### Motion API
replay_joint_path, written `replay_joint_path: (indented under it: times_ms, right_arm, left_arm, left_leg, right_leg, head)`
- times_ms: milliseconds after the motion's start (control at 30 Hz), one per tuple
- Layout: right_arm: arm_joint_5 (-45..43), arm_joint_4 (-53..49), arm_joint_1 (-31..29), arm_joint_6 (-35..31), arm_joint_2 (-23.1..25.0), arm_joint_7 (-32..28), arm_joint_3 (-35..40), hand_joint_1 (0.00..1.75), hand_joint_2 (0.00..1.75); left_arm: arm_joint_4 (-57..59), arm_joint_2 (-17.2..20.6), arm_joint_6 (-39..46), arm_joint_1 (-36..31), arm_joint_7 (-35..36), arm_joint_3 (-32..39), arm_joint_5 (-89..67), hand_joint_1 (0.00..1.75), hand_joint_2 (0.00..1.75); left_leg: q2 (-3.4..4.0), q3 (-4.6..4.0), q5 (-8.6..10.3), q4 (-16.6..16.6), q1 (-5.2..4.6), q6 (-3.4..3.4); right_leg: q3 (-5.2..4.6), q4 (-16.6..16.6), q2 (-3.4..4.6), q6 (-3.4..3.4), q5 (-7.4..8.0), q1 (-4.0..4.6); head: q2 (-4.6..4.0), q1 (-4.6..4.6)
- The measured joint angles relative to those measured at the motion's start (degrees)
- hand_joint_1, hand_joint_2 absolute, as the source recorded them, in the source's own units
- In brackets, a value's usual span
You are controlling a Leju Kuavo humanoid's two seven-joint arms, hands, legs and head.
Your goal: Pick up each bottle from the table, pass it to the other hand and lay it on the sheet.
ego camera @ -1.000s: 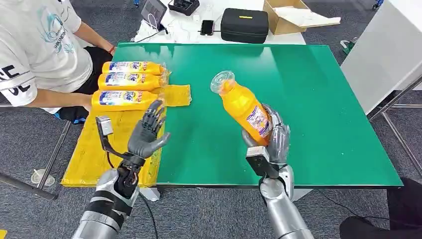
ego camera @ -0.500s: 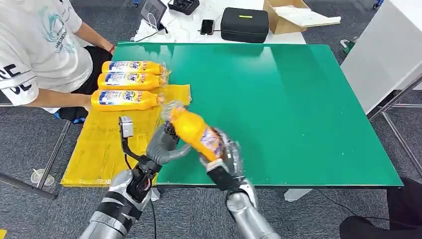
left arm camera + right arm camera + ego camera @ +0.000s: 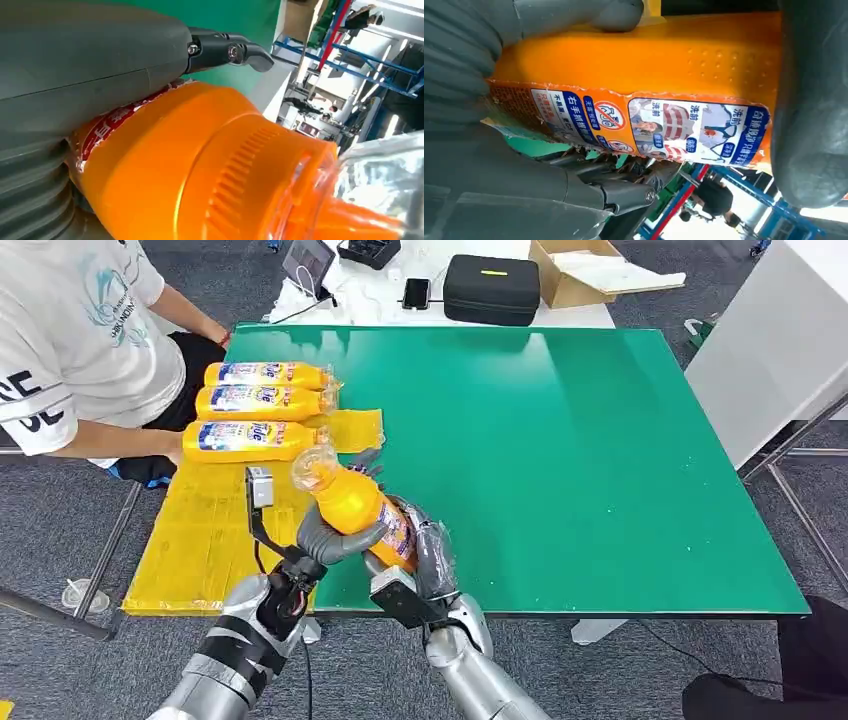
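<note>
Gripping one orange bottle (image 3: 358, 505) at lower centre: right hand (image 3: 425, 550) wraps its labelled base, left hand (image 3: 335, 538) rests open against its upper body, above the green counter (image 3: 600, 440) edge beside the yellow sheet (image 3: 200, 540).

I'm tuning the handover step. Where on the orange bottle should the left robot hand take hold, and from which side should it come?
Probably the upper body of the orange bottle, just below its clear cap, coming from the sheet side. The right robot hand wraps the labelled lower half, so only the upper half is bare, and the bottle tilts cap-first toward the left robot hand, already against it.
</note>
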Motion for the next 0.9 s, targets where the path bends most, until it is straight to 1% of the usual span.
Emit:
replay_joint_path:
  times_ms: [33, 67, 100, 133, 267, 533, 867, 900]
  right_arm:
    - [-0.09, 0.55, -0.24, 0.09, 0.09, 0.00, 0.16, 1.75, 1.75]
    - [-0.11, 1.24, -0.50, 0.20, 0.13, 0.04, 0.33, 1.75, 1.75]
    - [-0.13, 1.86, -0.73, 0.29, 0.15, 0.07, 0.53, 1.75, 1.75]
    - [-0.29, 2.32, -0.89, 0.35, 0.15, 0.09, 0.66, 1.75, 1.75]
    - [-1.22, 4.46, -1.46, 0.61, 0.46, 0.18, 0.74, 1.75, 1.75]
    - [-0.76, 6.03, -1.98, 1.16, 0.94, 1.11, 0.81, 1.73, 1.75]
    - [-0.07, 6.43, -2.28, 1.29, 1.09, 1.55, 0.90, 1.75, 1.75]
    - [-0.07, 6.43, -2.30, 1.31, 1.09, 1.57, 0.90, 1.68, 1.75]
  left_arm:
    - [0.33, 0.04, -0.24, -0.04, -0.02, 0.00, 0.42, 0.19, 1.75]
    - [0.57, 0.15, -0.35, -0.04, -0.15, 0.00, 0.62, 0.84, 1.75]
    - [0.75, 0.28, -0.35, -0.02, -0.35, -0.02, 0.62, 1.55, 1.75]
    - [0.83, 0.31, -0.13, 0.04, -0.59, -0.07, 0.53, 1.75, 1.75]
    - [0.81, 0.39, 2.82, 0.41, -1.92, -0.52, -1.63, 1.75, 1.75]
    - [0.51, 0.46, 1.88, 1.42, -1.75, 0.28, 1.45, 1.75, 1.75]
    - [-1.77, 0.46, 2.10, 3.03, -0.99, 1.40, 1.97, 1.75, 1.75]
    - [-1.83, 0.46, 2.12, 3.06, -0.98, 1.44, 1.95, 1.75, 1.75]
  left_leg:
    - [0.00, 0.00, 0.00, 0.00, 0.00, 0.00]
    - [0.00, 0.00, 0.00, 0.00, 0.00, 0.00]
    - [0.00, 0.01, 0.00, 0.00, 0.00, 0.00]
    - [0.00, 0.01, 0.00, 0.00, 0.00, 0.00]
    - [0.00, -0.01, 0.00, 0.00, 0.00, 0.00]
    - [0.00, 0.00, 0.00, 0.00, 0.00, 0.00]
    - [0.06, -0.01, 0.00, 0.00, 0.00, 0.00]
    - [0.05, -0.01, 0.00, 0.00, 0.00, 0.00]
  right_leg:
    - [0.00, 0.00, 0.00, 0.00, 0.00, 0.00]
    - [0.00, 0.00, 0.01, 0.00, 0.00, 0.00]
    - [-0.01, 0.00, 0.01, 0.00, 0.00, 0.00]
    - [0.00, 0.00, 0.01, 0.00, 0.00, 0.00]
    - [0.00, 0.00, 0.00, 0.00, 0.00, -0.01]
    - [-0.02, 0.00, 0.01, 0.00, 0.00, 0.01]
    - [-0.04, 0.00, 0.01, 0.00, 0.00, 0.00]
    - [-0.04, 0.00, 0.01, 0.00, 0.00, 0.00]
  head:
    - [0.00, 0.00]
    - [0.00, 0.00]
    - [0.00, -0.02]
    - [0.00, 0.00]
    - [0.00, 0.00]
    - [0.02, -0.02]
    - [0.00, -0.02]
    - [0.00, 0.00]
